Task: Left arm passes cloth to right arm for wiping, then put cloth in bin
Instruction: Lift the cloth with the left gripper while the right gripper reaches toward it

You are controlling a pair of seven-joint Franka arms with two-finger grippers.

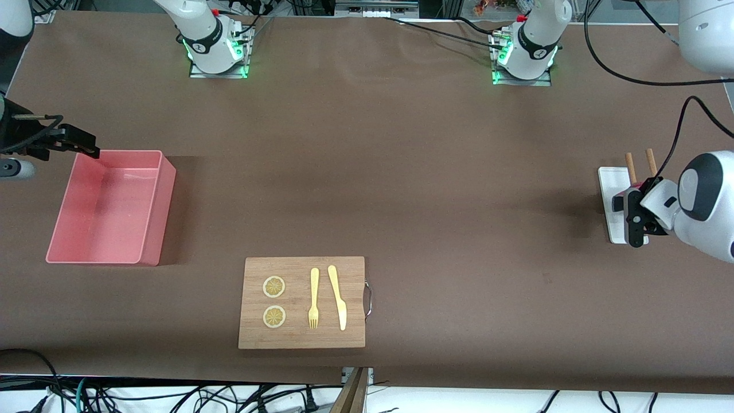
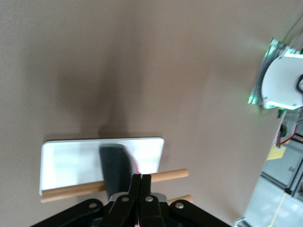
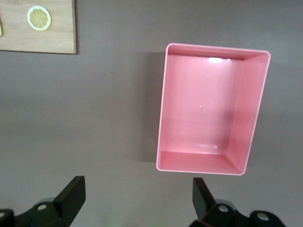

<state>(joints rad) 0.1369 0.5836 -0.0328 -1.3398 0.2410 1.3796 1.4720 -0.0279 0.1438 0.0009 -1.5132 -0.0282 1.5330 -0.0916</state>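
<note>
The cloth shows only as a crimson sliver (image 2: 134, 165) beside a dark blurred shape at my left gripper's fingertips, and as a dark reddish bit (image 1: 617, 202) over the white tray (image 1: 609, 189). My left gripper (image 1: 631, 215) is over that tray at the left arm's end, its fingers (image 2: 141, 176) pressed together on the cloth. The bin (image 1: 157, 212), a light pink tub, stands empty at the right arm's end and shows in the right wrist view (image 3: 203, 163). My right gripper (image 1: 80, 146) hangs open and empty (image 3: 137, 194) above the bin's outer edge.
Two wooden pegs (image 1: 631, 166) stand on the white tray (image 2: 71, 158). A wooden cutting board (image 1: 301, 338) lies near the front camera, with two lemon slices (image 1: 274, 287), a yellow fork (image 1: 313, 298) and a yellow knife (image 1: 338, 298) on it.
</note>
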